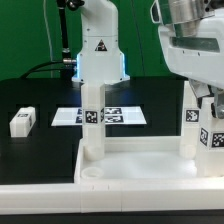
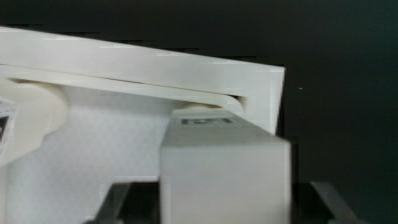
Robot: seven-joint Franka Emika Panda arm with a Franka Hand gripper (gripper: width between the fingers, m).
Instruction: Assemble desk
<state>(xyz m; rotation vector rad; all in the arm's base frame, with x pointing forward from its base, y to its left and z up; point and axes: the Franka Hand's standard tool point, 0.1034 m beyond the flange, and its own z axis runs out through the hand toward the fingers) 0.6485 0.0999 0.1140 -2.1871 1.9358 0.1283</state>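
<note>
The desk tabletop (image 1: 140, 165) lies upside down at the front, with its white rim up. One tagged leg (image 1: 92, 118) stands in its far corner on the exterior view's left, and another leg (image 1: 190, 120) stands at the far right. Right beside that one is a third tagged leg (image 1: 213, 135), under my gripper (image 1: 207, 100), which comes down from the top right. In the wrist view this leg (image 2: 222, 170) runs between my fingers (image 2: 119, 203) down into a corner socket of the tabletop (image 2: 160, 70). The jaws look shut on its sides. A loose leg (image 1: 22, 121) lies on the table at the left.
The marker board (image 1: 125, 117) lies flat behind the tabletop, at the foot of the robot base (image 1: 98, 55). Black table surface (image 1: 40, 100) surrounds the parts. Cables run behind the base on the left.
</note>
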